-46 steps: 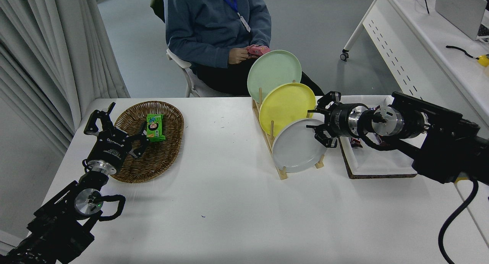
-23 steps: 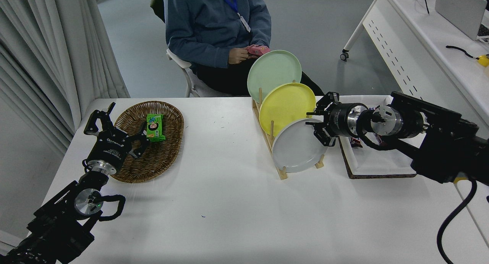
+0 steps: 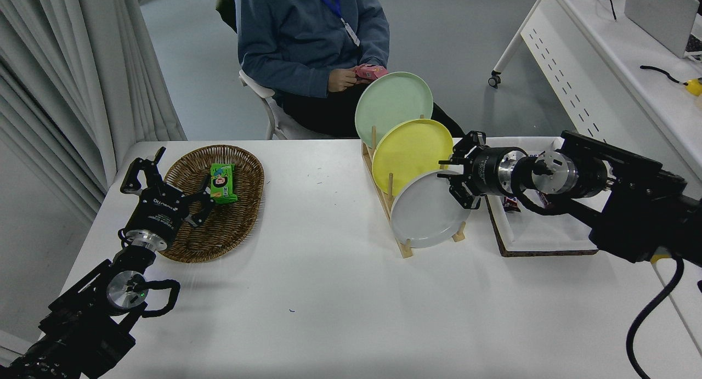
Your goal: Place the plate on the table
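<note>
Plate: the grey plate stands tilted in the wooden rack on the tabletop.
Right tool: the right tool, fingers nearly closed, at the plate's 2 o'clock rim, gripping nothing.
Left tool: the left tool parked, fingers apart, over the wicker basket.

The plate is round, plain light grey, with a shallow raised rim and a smooth, bare face. It stands on edge, tilted back, with its face turned toward the near right. It sits to the right of the table's middle, closer to the far edge than the near one. Its lower edge is close above the tabletop and its upper right edge lies at the right gripper.

The table is a large white rectangle with rounded corners and a smooth matte top, with a wide bare stretch across its near half.
</note>
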